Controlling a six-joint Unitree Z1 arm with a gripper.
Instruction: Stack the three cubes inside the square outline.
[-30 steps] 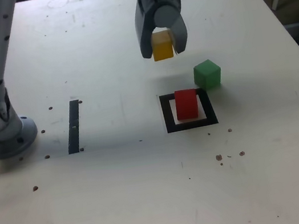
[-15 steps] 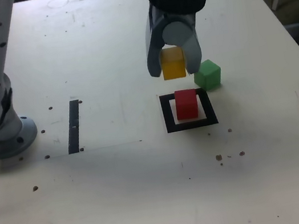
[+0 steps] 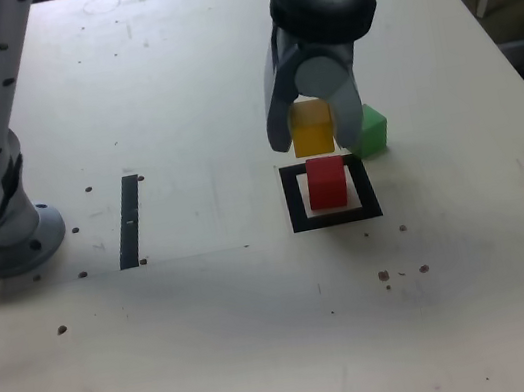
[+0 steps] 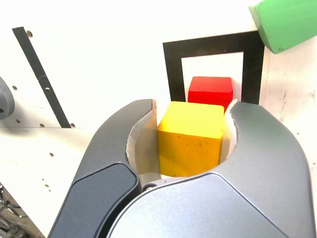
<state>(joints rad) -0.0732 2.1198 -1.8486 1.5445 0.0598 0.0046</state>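
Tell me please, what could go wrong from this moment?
The gripper holds the yellow cube above the table, not squarely over the red cube in the wrist view; released like this, it might tip off. The red cube stands free inside the outline, so a low approach could push it. The green cube lies close to the outline, near one finger in the exterior view, and might get bumped.

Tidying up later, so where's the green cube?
In the exterior view, the green cube sits right of the claw, just outside the square outline.
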